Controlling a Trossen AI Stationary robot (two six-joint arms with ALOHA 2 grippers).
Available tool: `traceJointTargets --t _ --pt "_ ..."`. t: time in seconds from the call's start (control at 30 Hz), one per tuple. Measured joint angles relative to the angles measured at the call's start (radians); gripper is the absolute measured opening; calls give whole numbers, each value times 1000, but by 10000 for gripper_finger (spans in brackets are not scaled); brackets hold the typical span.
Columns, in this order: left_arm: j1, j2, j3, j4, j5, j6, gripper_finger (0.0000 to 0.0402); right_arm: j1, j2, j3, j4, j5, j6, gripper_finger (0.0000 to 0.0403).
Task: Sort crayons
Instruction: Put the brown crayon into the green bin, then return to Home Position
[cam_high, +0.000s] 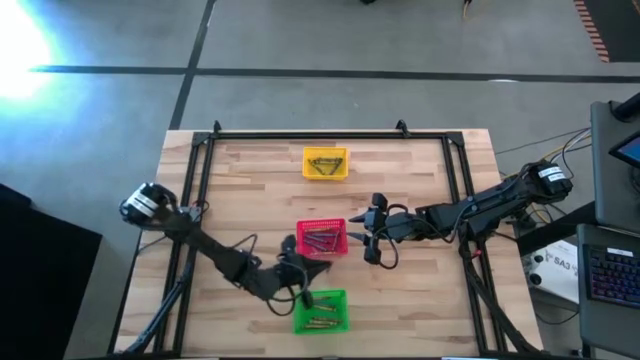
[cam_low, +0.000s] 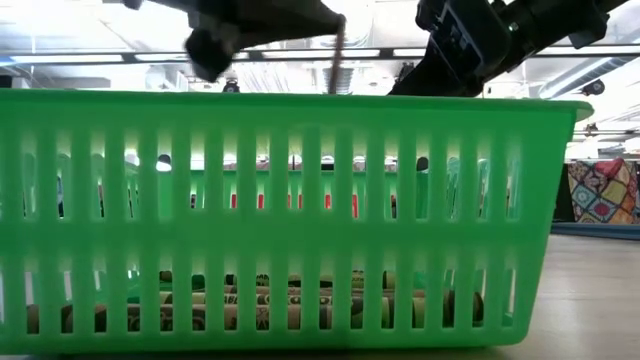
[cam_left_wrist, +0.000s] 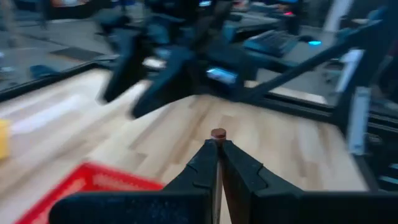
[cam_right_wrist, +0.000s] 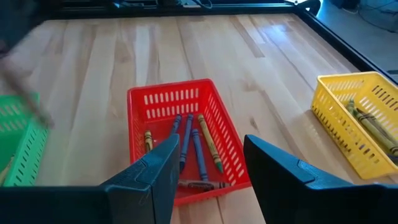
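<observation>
So the crayons are split three ways right now: a mixed bunch of blue, yellow and brownish sticks (cam_right_wrist: 193, 149) lying loose in the red basket (cam_right_wrist: 163, 102) mid-counter, a few olive ones (cam_right_wrist: 373, 127) in the yellow basket (cam_right_wrist: 339, 109) toward the far edge, and more (cam_high: 322, 322) along the floor of the green basket (cam_high: 320, 311) at the near edge. One reddish-brown crayon (cam_left_wrist: 217, 133) is pinched in the left gripper (cam_left_wrist: 217, 149), jaws shut tight on it with much of its length poking out; in the high view that gripper sits just above the green basket's far rim.

All three baskets are square slotted plastic, lattice walls you can see through. The counter (cam_high: 250, 190) is pale butcher-block wood with a black metal frame around it.

The right gripper (cam_right_wrist: 208, 165) hovers just beside the red basket, jaws partly open with nothing in them. The green basket's wall pretty much fills the low view, so the other baskets barely show through the slots.
</observation>
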Motion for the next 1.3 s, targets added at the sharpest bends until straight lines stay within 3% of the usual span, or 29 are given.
traceJointTargets --t 0.2,0.4,0.47,0.67,0.9,1.0,1.13,1.3 --pt "9 46 74 1 189 43 0 0 0 0 -26 7 -2 171" --pt "8 42 156 -227 462 -79 0 0 0 0 -40 8 13 171" --pt "8 47 193 -339 500 -131 0 0 0 0 -50 7 32 171" --pt "8 97 303 -573 503 -189 9 3 0 0 -58 8 93 171" --pt "8 120 378 -782 466 -137 71 18 -9 0 -98 8 137 171" --pt "1 118 384 -803 460 -88 89 39 -22 0 -131 8 161 171" --pt "-26 97 383 -780 376 37 95 76 -41 0 -167 13 164 171" --pt "-33 38 357 -780 347 216 87 169 -47 0 -263 194 190 171"
